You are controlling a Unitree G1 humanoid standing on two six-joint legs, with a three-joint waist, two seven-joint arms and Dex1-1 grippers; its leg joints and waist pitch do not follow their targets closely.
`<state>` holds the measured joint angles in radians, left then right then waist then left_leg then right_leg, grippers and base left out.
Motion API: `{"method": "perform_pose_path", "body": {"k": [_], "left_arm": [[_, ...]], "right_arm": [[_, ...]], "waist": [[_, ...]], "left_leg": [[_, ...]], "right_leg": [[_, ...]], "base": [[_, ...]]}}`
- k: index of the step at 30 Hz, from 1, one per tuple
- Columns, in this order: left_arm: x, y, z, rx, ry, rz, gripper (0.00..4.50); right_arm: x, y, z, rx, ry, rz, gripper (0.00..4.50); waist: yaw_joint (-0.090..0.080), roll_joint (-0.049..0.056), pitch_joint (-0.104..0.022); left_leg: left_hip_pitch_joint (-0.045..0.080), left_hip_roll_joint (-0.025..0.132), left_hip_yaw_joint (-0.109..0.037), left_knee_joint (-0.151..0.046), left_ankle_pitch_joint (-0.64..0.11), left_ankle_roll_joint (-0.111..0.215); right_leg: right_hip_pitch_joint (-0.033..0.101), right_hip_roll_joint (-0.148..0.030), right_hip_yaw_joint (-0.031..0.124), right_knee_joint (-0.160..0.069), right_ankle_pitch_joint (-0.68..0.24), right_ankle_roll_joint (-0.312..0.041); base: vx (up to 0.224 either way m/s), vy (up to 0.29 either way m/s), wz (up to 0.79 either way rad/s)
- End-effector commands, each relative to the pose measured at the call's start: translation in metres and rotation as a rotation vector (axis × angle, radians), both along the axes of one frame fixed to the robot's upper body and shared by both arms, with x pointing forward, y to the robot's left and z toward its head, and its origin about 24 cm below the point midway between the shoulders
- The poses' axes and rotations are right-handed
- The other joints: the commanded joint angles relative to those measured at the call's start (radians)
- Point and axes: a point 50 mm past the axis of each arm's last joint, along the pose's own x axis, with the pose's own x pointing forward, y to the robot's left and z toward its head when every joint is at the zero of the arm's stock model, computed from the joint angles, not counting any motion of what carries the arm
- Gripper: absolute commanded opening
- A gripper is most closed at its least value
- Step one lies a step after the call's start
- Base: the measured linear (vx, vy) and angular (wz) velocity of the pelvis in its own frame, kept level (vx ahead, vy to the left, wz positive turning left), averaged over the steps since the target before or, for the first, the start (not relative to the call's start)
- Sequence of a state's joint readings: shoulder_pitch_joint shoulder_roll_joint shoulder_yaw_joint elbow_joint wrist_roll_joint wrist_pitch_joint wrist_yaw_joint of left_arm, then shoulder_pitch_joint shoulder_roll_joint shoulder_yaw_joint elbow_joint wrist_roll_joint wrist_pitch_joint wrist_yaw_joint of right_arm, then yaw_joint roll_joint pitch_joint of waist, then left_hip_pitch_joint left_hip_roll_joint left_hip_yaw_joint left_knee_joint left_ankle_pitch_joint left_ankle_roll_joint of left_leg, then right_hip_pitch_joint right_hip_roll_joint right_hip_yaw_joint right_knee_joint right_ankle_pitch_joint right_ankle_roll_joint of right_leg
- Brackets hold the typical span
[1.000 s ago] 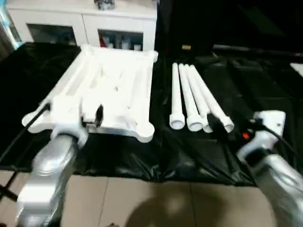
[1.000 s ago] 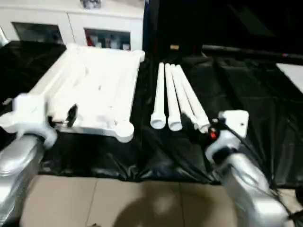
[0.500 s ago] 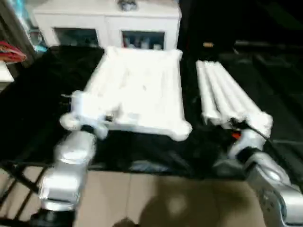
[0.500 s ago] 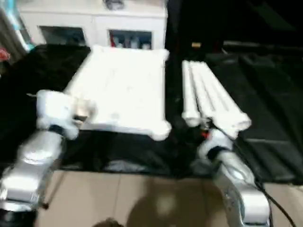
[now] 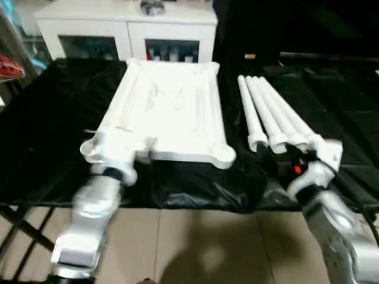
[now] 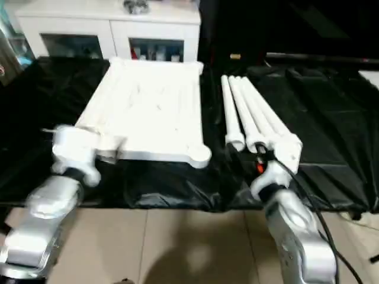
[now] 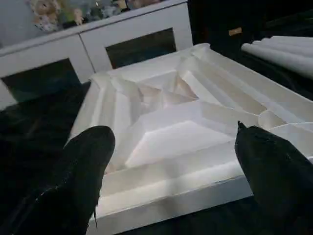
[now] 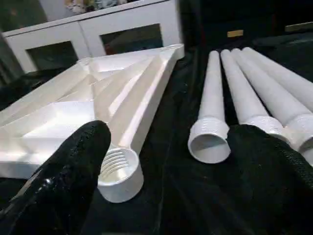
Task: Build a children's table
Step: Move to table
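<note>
A large white plastic rectangular tabletop (image 5: 169, 112) lies ribbed underside up on the black-draped desk (image 5: 47, 118), four long white tapered tubular legs (image 5: 269, 118) just beside it. Both claws, left (image 7: 171, 161) and right (image 8: 166, 161), are spread and empty. The right should centre on one leg's threaded end.

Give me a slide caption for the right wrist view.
Open right gripper faces the tabletop's threaded corner socket and four legs lying side by side.

silver forearms, white wrist housings, black cable, orange-red marking on right wrist (image 5: 295, 169), black fingers (image 7: 80, 171)
</note>
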<state>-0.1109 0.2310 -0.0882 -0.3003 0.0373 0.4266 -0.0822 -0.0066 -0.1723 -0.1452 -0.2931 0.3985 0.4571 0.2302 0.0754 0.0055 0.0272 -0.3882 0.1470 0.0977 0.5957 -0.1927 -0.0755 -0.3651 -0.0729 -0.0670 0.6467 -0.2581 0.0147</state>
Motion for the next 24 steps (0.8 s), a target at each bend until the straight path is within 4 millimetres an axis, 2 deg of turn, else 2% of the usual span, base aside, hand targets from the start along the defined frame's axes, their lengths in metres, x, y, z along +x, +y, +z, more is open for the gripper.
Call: {"method": "perform_pose_path", "body": {"k": [1,2,3,4,6,8,9,10,11,12,13,14,15,16,17,18,19,20,21,22,23,24], "left_arm": [[0.0002,0.0059,0.0019,0.003,-0.007,0.012,4.5],[-0.0004,0.0059,0.0023,-0.01,-0.004,0.005,4.5],[-0.001,0.006,0.0032,-0.01,-0.004,-0.003,4.5],[-0.0012,0.0058,0.0037,-0.006,-0.006,-0.007,4.5],[-0.0019,0.0046,0.0047,-0.015,-0.004,-0.019,4.5],[-0.0023,0.0032,0.0051,-0.023,0.001,-0.032,4.5],[-0.0025,0.003,0.0048,-0.024,0.002,-0.032,4.5],[-0.0029,0.003,0.0043,-0.03,0.002,-0.028,4.5],[-0.0035,0.0029,0.0038,-0.034,0.002,-0.025,4.5],[-0.0039,0.0029,0.0035,-0.037,0.002,-0.023,4.5],[-0.0046,0.0028,0.0029,-0.037,0.005,-0.022,4.5],[-0.0054,0.0031,0.0022,-0.033,0.008,-0.022,4.5],[-0.0062,0.0033,0.0016,-0.032,0.011,-0.021,4.5],[-0.0066,0.0037,0.0012,-0.033,0.013,-0.019,4.5],[-0.0068,0.004,0.001,-0.033,0.014,-0.018,4.5],[-0.0072,0.0041,0.0007,-0.034,0.015,-0.019,4.5],[-0.0078,0.0042,0.0003,-0.033,0.018,-0.024,4.5],[-0.0079,0.0042,0.0002,-0.032,0.019,-0.026,4.5],[-0.008,0.004,0.0001,-0.032,0.02,-0.029,4.5],[-0.0081,0.0038,0.0002,-0.031,0.021,-0.031,4.5],[-0.0084,0.003,0.0004,-0.034,0.02,-0.039,4.5],[-0.0085,0.0026,0.0006,-0.036,0.019,-0.044,4.5]], "right_arm": [[0.0016,0.0042,0.0043,-0.012,-0.024,0.032,4.32],[0.0018,0.0047,0.004,-0.011,-0.021,0.04,4.32],[0.003,0.0052,0.0041,-0.011,-0.022,0.049,4.32],[0.0037,0.0052,0.0043,-0.011,-0.024,0.053,4.32],[0.0057,0.0058,0.0048,-0.015,-0.029,0.062,4.32],[0.0075,0.0074,0.0055,-0.016,-0.032,0.079,4.32],[0.0083,0.0082,0.006,-0.022,-0.035,0.086,4.32],[0.0088,0.009,0.0063,-0.027,-0.037,0.092,4.32],[0.0092,0.0096,0.0066,-0.029,-0.039,0.094,4.32],[0.0095,0.0099,0.0067,-0.031,-0.04,0.095,4.32],[0.0099,0.0103,0.0073,-0.032,-0.042,0.098,4.32],[0.0103,0.0106,0.0077,-0.033,-0.043,0.102,4.32],[0.0105,0.0108,0.0079,-0.036,-0.044,0.107,4.32],[0.0103,0.0108,0.0078,-0.035,-0.043,0.109,4.32],[0.0102,0.0108,0.0076,-0.035,-0.043,0.11,4.32],[0.0099,0.0106,0.007,-0.042,-0.041,0.111,4.32],[0.0092,0.0109,0.0058,-0.046,-0.035,0.114,4.32],[0.0088,0.0111,0.0052,-0.044,-0.031,0.117,4.32],[0.008,0.0116,0.005,-0.039,-0.03,0.122,4.32],[0.0075,0.0115,0.0051,-0.04,-0.031,0.122,4.32],[0.0068,0.0111,0.0054,-0.043,-0.034,0.121,4.32],[0.0066,0.0108,0.0056,-0.044,-0.035,0.119,4.32]], "waist": [[0.006,-0.005,-0.033],[0.007,-0.007,-0.032],[0.009,-0.007,-0.033],[0.014,-0.006,-0.034],[0.012,-0.005,-0.033],[0.009,-0.001,-0.029],[0.006,0.0,-0.02],[0.003,-0.002,-0.014],[0.002,-0.004,-0.013],[0.007,-0.004,-0.018],[0.007,-0.009,-0.022],[0.01,-0.004,-0.031],[0.008,-0.003,-0.035],[0.004,-0.001,-0.047],[0.001,-0.003,-0.053],[-0.001,-0.003,-0.055],[-0.001,-0.007,-0.059],[0.006,-0.015,-0.061],[0.003,0.014,-0.073],[-0.015,-0.003,-0.059],[-0.029,-0.012,-0.054],[-0.036,-0.034,-0.048]], "left_leg": [[0.0,0.051,-0.001,-0.074,-0.179,0.018],[0.004,0.059,0.003,-0.077,-0.201,0.015],[0.004,0.061,0.005,-0.079,-0.202,0.014],[0.015,0.066,0.011,-0.081,-0.246,0.014],[0.032,0.069,0.018,-0.091,-0.383,0.02],[0.05,0.066,0.026,-0.096,-0.45,0.047],[0.07,0.062,0.031,-0.1,-0.515,0.053],[0.078,0.061,0.034,-0.101,-0.543,0.052],[0.09,0.059,0.039,-0.103,-0.557,0.048],[0.085,0.058,0.043,-0.111,-0.511,0.059],[0.087,0.056,0.047,-0.113,-0.483,0.068],[0.095,0.057,0.048,-0.117,-0.423,0.087],[0.099,0.059,0.047,-0.118,-0.39,0.1],[0.101,0.06,0.041,-0.118,-0.296,0.136],[0.107,0.055,0.036,-0.108,-0.207,0.186],[0.107,0.049,0.035,-0.102,-0.159,0.213],[0.111,0.038,0.033,-0.084,-0.069,0.271],[0.104,0.018,0.038,-0.066,0.001,0.318],[0.198,0.054,0.051,-0.075,0.014,0.248],[0.248,0.113,0.014,-0.092,0.008,0.211],[0.321,0.204,-0.039,-0.09,0.08,0.223],[0.301,0.194,-0.016,-0.075,0.093,0.234]], "right_leg": [[0.027,-0.067,0.049,-0.118,-0.284,-0.063],[0.025,-0.064,0.05,-0.114,-0.245,-0.09],[0.027,-0.062,0.049,-0.109,-0.217,-0.1],[0.028,-0.062,0.05,-0.107,-0.217,-0.11],[0.042,-0.057,0.042,-0.119,-0.328,-0.114],[0.051,-0.046,0.032,-0.136,-0.394,-0.128],[0.057,-0.041,0.024,-0.154,-0.478,-0.128],[0.057,-0.041,0.023,-0.162,-0.514,-0.125],[0.067,-0.042,0.022,-0.173,-0.547,-0.119],[0.093,-0.043,0.026,-0.176,-0.519,-0.114],[0.101,-0.041,0.027,-0.178,-0.493,-0.116],[0.111,-0.038,0.028,-0.174,-0.41,-0.131],[0.113,-0.033,0.027,-0.168,-0.353,-0.139],[0.125,-0.024,0.02,-0.153,-0.218,-0.144],[0.128,-0.016,0.015,-0.138,-0.1,-0.135],[0.132,-0.013,0.014,-0.131,-0.047,-0.128],[0.136,-0.005,0.014,-0.12,0.042,-0.109],[0.15,0.002,0.021,-0.114,0.117,-0.08],[0.093,0.021,0.047,-0.073,0.12,-0.068],[0.023,0.017,0.034,-0.036,0.057,-0.07],[-0.08,-0.032,0.031,0.02,-0.068,-0.026],[-0.088,-0.084,0.058,0.022,-0.038,-0.05]], "base": [[0.0,0.0,0.0],[0.0,0.0,0.0],[0.0,0.0,0.0],[0.0,0.0,0.0],[0.0,0.0,0.0],[0.0,0.0,0.0],[0.065,0.03,0.0],[0.065,0.03,0.0],[0.072,0.035,-0.02],[0.112,0.038,-0.04],[0.112,0.038,-0.04],[0.14,0.035,0.0],[0.137,0.027,0.02],[0.137,0.027,0.02],[0.152,0.02,0.01],[0.163,0.014,0.05],[0.163,0.014,0.05],[0.17,0.005,0.09],[0.164,-0.016,0.04],[0.164,-0.016,0.04],[0.171,-0.078,-0.31],[0.138,-0.171,-0.73]]}}
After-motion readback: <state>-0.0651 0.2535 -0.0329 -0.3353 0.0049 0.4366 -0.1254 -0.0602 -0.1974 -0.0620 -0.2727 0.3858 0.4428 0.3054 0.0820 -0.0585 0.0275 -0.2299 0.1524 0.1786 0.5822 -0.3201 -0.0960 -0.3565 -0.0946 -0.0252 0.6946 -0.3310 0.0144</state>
